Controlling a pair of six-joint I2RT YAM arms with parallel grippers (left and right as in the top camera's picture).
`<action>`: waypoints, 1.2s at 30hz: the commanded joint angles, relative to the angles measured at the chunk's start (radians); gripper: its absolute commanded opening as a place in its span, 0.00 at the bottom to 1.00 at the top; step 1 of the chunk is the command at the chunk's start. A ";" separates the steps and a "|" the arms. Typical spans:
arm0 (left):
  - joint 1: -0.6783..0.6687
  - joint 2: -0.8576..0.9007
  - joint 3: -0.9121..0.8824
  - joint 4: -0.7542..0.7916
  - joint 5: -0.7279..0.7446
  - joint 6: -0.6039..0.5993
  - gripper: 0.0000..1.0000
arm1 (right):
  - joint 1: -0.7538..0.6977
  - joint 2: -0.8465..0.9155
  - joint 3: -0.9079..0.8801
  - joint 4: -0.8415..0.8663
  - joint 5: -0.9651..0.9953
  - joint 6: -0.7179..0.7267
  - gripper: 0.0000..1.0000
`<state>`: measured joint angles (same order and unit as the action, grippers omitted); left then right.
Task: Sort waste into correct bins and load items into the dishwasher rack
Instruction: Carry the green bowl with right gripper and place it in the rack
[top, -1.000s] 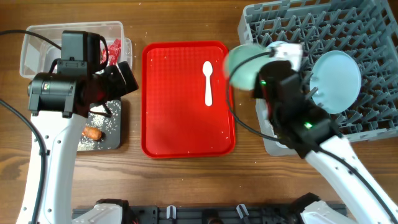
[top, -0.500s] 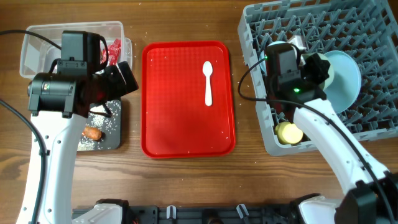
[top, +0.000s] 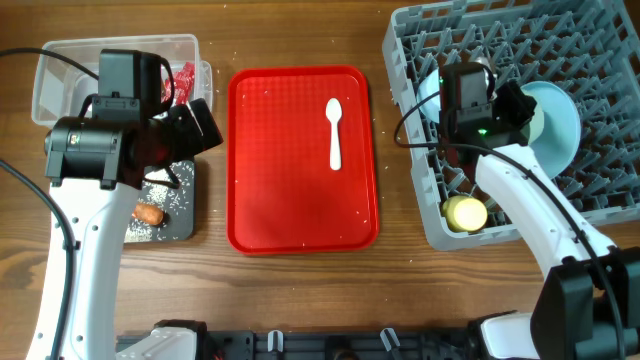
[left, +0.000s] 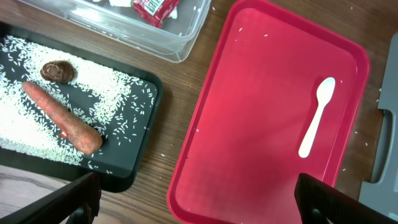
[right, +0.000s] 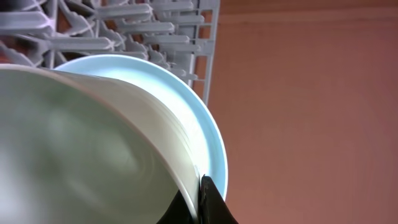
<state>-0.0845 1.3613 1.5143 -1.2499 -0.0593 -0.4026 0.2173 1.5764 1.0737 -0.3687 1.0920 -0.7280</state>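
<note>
My right gripper (top: 508, 106) is shut on the rim of the pale-green bowl (right: 81, 149) inside the grey dishwasher rack (top: 600, 40). The bowl stands on edge against the pale-blue plate (top: 558, 120), whose rim shows behind it in the right wrist view (right: 208, 134). The yellow cup (top: 466, 212) lies in the rack's front left corner. The white spoon (top: 335, 133) lies on the red tray (top: 300, 210). My left gripper (left: 199, 211) is open and empty, above the gap between the black tray (left: 134, 168) and the red tray. The black tray holds the carrot (left: 62, 118), the rice (left: 25, 56) and the brown lump (left: 58, 71). The clear tub (top: 60, 70) holds the red wrapper (left: 155, 7).
Loose rice grains lie on the wood around the red tray and on it. The rack's rear compartments (top: 590, 170) hold only upright pegs. The left arm covers part of the tub and the black tray from above.
My right arm carried the pale-green bowl from over the red tray's right edge into the rack, up against the pale-blue plate. The left arm has not moved.
</note>
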 joint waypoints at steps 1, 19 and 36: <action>0.003 -0.003 0.010 0.003 -0.010 -0.002 1.00 | 0.001 0.017 0.013 -0.042 -0.022 -0.001 0.04; 0.003 -0.003 0.010 0.003 -0.010 -0.002 1.00 | 0.066 0.021 -0.033 -0.030 -0.025 -0.111 0.04; 0.003 -0.003 0.010 0.003 -0.010 -0.002 1.00 | 0.270 0.020 -0.033 0.326 0.038 -0.454 1.00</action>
<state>-0.0845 1.3613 1.5143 -1.2507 -0.0589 -0.4026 0.4660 1.5867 1.0355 -0.1577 1.0824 -1.0870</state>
